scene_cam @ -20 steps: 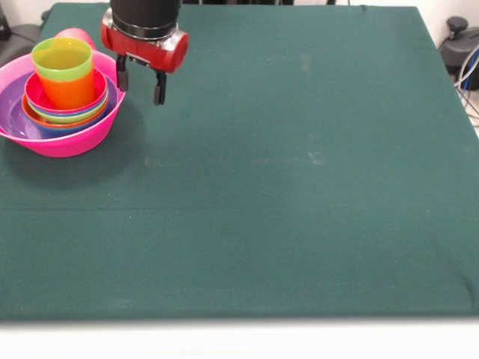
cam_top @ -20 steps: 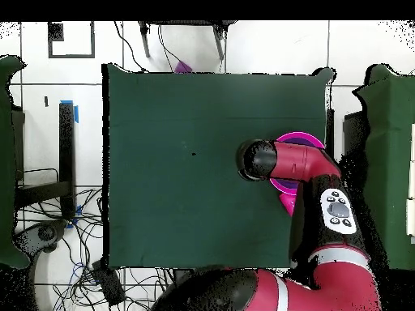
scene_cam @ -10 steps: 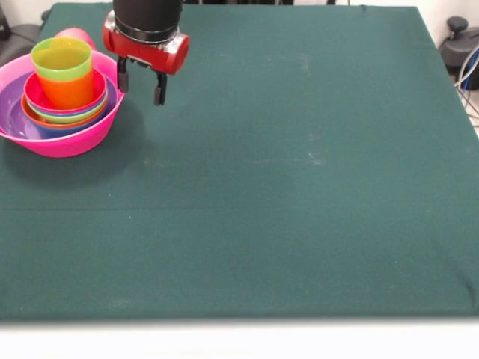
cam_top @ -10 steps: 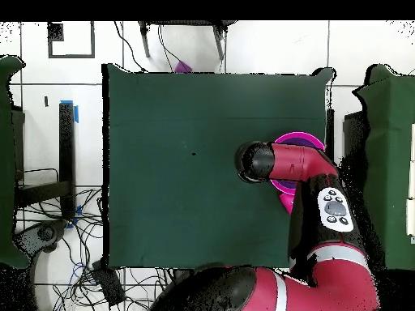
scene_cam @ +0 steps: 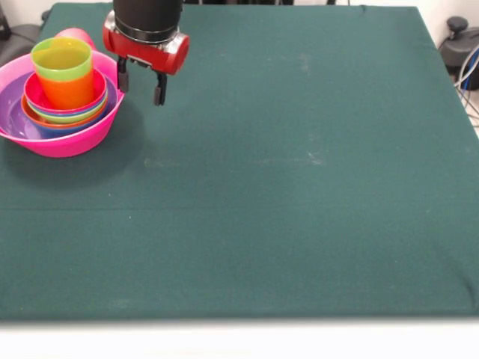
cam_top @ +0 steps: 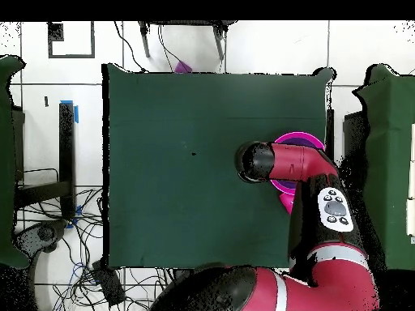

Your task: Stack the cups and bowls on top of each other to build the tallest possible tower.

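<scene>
The tower stands at the left edge of the green table. Its base is a huge pink bowl (scene_cam: 69,142) holding a purple bowl (scene_cam: 10,111) and several smaller nested bowls, the top one red-pink (scene_cam: 34,97). An orange cup (scene_cam: 69,93) with a lime green cup (scene_cam: 63,58) nested in it tops the stack. The pink bowl's handle shows just behind. My gripper (scene_cam: 141,86) hangs open and empty just right of the tower, apart from it. In the overhead view the arm (cam_top: 296,166) covers most of the tower; only the pink bowl's rim (cam_top: 298,135) and some of the purple bowl show.
The green cloth-covered table (scene_cam: 299,187) stretches out to the right and toward the near edge. Cables and dark equipment (scene_cam: 460,45) sit off the table's right side.
The gripper has barely moved in the front view. The tower has not moved.
</scene>
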Controlling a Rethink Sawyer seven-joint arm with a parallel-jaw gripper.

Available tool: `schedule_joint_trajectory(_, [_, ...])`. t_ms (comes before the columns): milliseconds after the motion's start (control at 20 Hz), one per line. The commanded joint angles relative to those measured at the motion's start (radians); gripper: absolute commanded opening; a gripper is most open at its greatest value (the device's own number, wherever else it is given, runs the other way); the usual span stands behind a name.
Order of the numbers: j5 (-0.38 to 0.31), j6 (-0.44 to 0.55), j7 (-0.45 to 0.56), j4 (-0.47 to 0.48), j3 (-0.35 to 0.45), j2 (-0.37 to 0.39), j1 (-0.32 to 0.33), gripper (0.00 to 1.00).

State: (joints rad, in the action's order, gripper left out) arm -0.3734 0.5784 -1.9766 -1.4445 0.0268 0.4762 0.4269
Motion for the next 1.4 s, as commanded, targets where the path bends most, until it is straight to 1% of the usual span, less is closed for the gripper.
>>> schedule_joint_trajectory(50, [-0.103,0.075,0.187,0.046,0.075,-0.044,-0.007,1.00])
schedule_joint_trajectory(150, [-0.103,0.081,0.193,0.052,0.077,-0.042,-0.004,1.00])
schedule_joint_trajectory(400, [-0.097,0.136,0.237,0.033,0.077,0.021,0.004,1.00])
schedule_joint_trajectory(550, [-0.096,0.156,0.247,0.038,0.082,0.035,0.006,1.00])
schedule_joint_trajectory(950, [-0.106,0.161,0.248,0.073,0.094,0.009,0.013,1.00])
schedule_joint_trajectory(1050, [-0.111,0.137,0.242,0.083,0.101,-0.015,0.018,1.00])
schedule_joint_trajectory(1250, [-0.125,0.093,0.224,0.134,0.105,-0.090,0.017,1.00])
schedule_joint_trajectory(1400, [-0.136,0.080,0.216,0.154,0.103,-0.115,0.015,1.00])
